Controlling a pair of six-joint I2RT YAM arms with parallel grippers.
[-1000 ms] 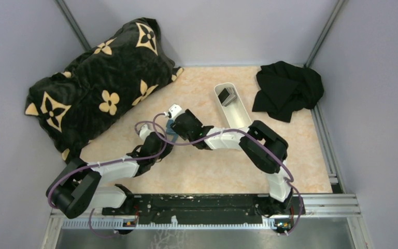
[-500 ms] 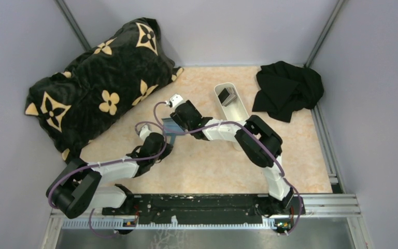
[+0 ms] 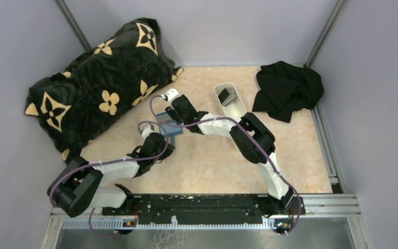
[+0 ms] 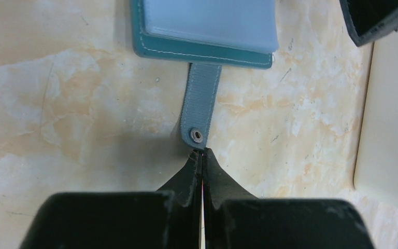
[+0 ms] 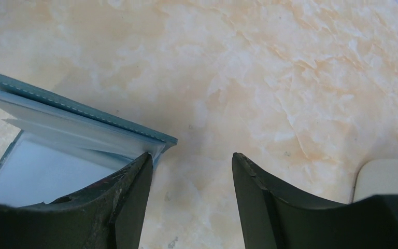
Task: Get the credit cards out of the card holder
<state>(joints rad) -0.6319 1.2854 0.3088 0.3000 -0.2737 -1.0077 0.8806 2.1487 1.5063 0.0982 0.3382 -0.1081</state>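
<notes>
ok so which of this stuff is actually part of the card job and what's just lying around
Job: card holder, credit cards in the white tray, left gripper shut on the holder's strap, right gripper open at its edge.
Lying about: black cloth, flower-print cushion.

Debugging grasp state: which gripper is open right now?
The right gripper: jaws apart, one finger at the card holder's corner. The left gripper is shut, tips at the holder's strap.

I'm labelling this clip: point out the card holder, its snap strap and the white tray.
card holder [image 4: 207, 23], left wrist view, pale inner sleeve.
snap strap [image 4: 200, 106], left wrist view, mid-strap.
white tray [image 3: 237, 109], top external view, bare floor.
</notes>
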